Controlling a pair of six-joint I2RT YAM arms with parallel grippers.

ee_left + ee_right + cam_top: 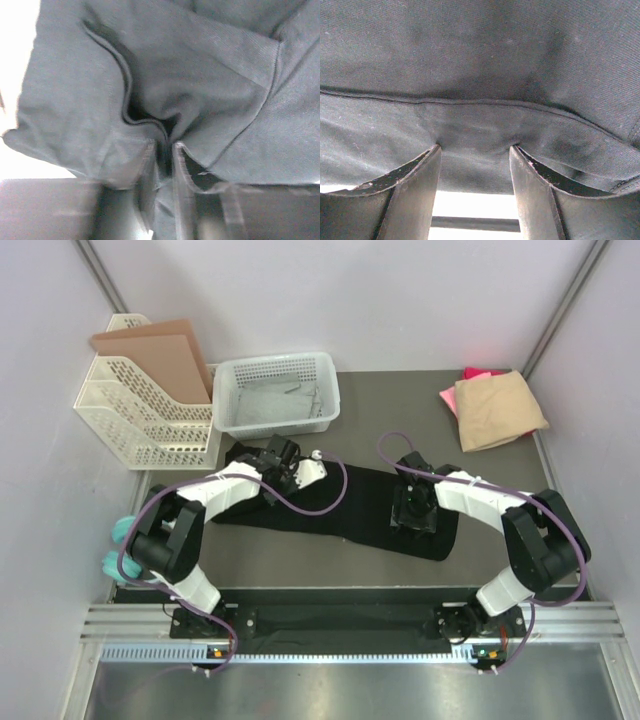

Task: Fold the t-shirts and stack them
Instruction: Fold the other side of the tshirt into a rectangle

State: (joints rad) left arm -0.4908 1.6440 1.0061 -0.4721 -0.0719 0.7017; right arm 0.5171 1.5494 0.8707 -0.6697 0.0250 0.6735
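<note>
The black t-shirt (362, 512) lies as a long folded strip across the middle of the table. My left gripper (285, 462) is down at the strip's far left end. In the left wrist view its jaws (164, 147) stand almost together, pinching a raised fold of the black cloth (200, 75). My right gripper (412, 508) sits on the strip's right part. Its fingers (422, 185) stand wide apart, tips pressed into the black cloth (480, 60), nothing gripped between them. A folded tan t-shirt (497, 410) lies at the back right on top of a pink one (478, 373).
A white mesh basket (277, 392) stands at the back centre, just behind the left gripper. A white file rack (140, 415) holding brown cardboard sheets (160, 355) is at the back left. Purple cables (335, 485) loop over the black cloth.
</note>
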